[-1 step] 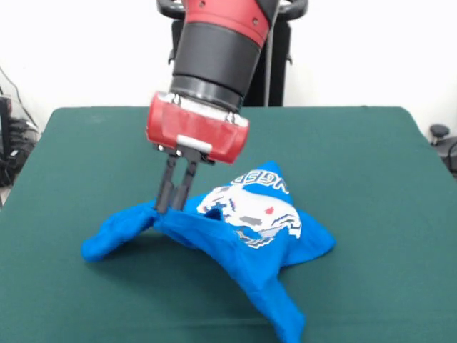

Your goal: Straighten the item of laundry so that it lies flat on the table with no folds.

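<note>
Green felt covers the table [371, 164], with wide bare cloth to the left, right and back of the shirt [235, 239]. Soft blue fabric sits bunched into a crumpled star near the front middle, print upward, one long arm trailing toward the front edge. Gripper [169, 209], fingers pressed together, pinches a raised fold

blue t-shirt [235, 236] — print lettering upside down and folded — not readable.
</note>
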Controlling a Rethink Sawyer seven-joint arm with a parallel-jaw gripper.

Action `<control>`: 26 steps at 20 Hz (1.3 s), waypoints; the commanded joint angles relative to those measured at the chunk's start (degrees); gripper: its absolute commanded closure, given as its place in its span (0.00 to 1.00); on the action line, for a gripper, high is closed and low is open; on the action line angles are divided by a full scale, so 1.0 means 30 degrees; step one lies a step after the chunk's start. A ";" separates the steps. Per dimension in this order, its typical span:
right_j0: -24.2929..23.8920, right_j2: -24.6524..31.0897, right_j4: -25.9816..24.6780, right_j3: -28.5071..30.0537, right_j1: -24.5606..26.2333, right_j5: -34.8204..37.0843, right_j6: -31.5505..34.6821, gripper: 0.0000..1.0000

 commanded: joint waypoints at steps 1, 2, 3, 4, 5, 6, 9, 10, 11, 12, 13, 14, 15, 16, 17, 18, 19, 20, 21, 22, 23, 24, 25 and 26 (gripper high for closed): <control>0.0960 0.0086 0.1115 0.1285 0.0445 0.2199 0.3716 1.00; 0.1026 -0.0020 0.1315 0.1333 0.0510 0.2222 0.3897 1.00; 0.1351 -0.0451 0.1487 0.1247 0.0684 0.2099 0.4006 1.00; 0.1416 -0.0557 0.1718 0.1281 0.0712 0.2309 0.3895 0.00; 0.1518 -0.0699 0.1927 0.1314 0.0768 0.2248 0.4113 0.00; 0.1620 -0.0841 0.2137 0.1347 0.0824 0.2187 0.4331 0.00; 0.1058 0.0041 0.2525 0.1992 0.0642 0.1360 0.4784 0.00; 0.0995 0.0194 0.2573 0.2120 0.0661 0.1197 0.4781 0.00; 0.0965 0.0272 0.2604 0.2170 0.0684 0.1104 0.4727 0.00; 0.1025 0.0240 0.2619 0.2215 0.0713 0.0936 0.4697 0.00; 0.1112 0.0179 0.2678 0.2245 0.0732 0.0929 0.4656 0.00; 0.1149 0.0169 0.2752 0.2301 0.0745 0.0919 0.4646 0.00; 0.1251 0.0119 0.2894 0.2379 0.0765 0.1025 0.4687 0.00; 0.1352 0.0070 0.3036 0.2457 0.0784 0.1131 0.4728 0.00; 0.1482 -0.0020 0.3198 0.2543 0.0804 0.1177 0.4795 0.00; 0.1544 -0.0011 0.3379 0.2675 0.0791 0.1289 0.4867 0.00; 0.1606 -0.0001 0.3560 0.2808 0.0779 0.1401 0.4940 0.00; 0.1754 -0.0110 0.3711 0.2888 0.0797 0.1348 0.5007 0.00; 0.1858 -0.0187 0.3863 0.2967 0.0786 0.1384 0.5035 0.00; 0.1933 -0.0259 0.3996 0.3036 0.0775 0.1440 0.5023 0.00; 0.1893 -0.0196 0.4077 0.3141 0.0657 0.1714 0.4924 0.00; 0.1641 0.0139 0.4103 0.3314 0.0475 0.2110 0.4765 0.00; 0.1389 0.0474 0.4129 0.3486 0.0293 0.2505 0.4606 0.00; 0.0997 0.0977 0.4067 0.3761 -0.0008 0.2990 0.4305 0.00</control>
